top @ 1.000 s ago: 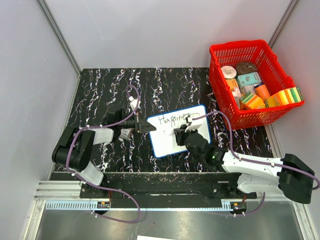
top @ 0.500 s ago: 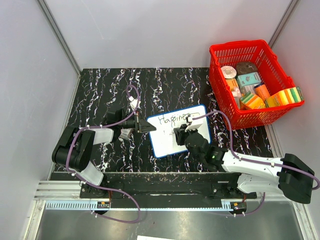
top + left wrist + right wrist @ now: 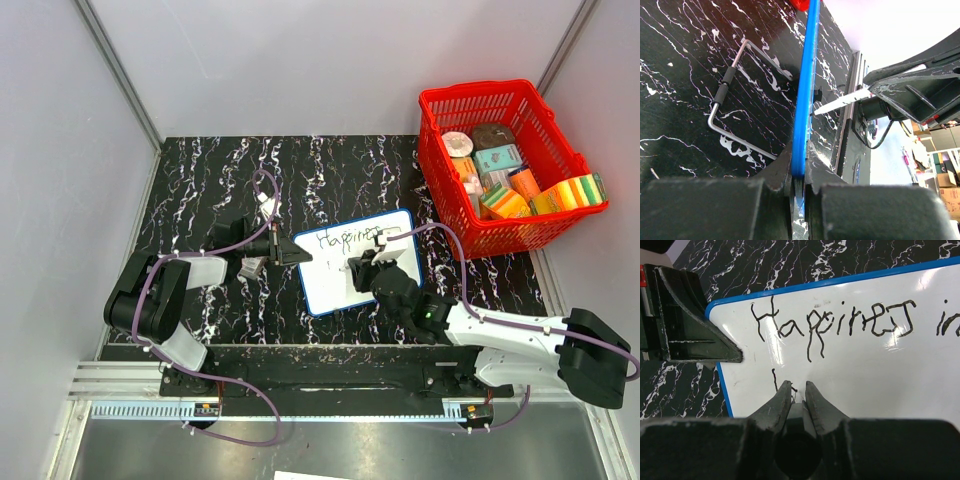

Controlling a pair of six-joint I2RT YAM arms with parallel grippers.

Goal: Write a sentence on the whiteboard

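Note:
The whiteboard (image 3: 335, 282) is held up above the black marbled table, blue-rimmed. The sentence (image 3: 346, 238) runs along its top edge; in the right wrist view it reads "Happiness in" (image 3: 835, 325), with a short stroke (image 3: 774, 379) beneath the first letter. My left gripper (image 3: 292, 254) is shut on the board's left blue rim (image 3: 806, 85), the rim pinched between its fingers (image 3: 802, 172). My right gripper (image 3: 362, 268) is shut on a marker (image 3: 800, 415), whose tip touches the board just right of the short stroke. The marker's pale tip (image 3: 840, 102) also shows in the left wrist view.
A red basket (image 3: 432, 100) full of packets and sponges stands at the back right, close to the board's right corner. A bent wire handle with a black grip (image 3: 726, 82) lies on the table beneath the board. Grey walls close in the table.
The right gripper with the marker has stayed still over the board's second line. The left gripper and the board have not moved.

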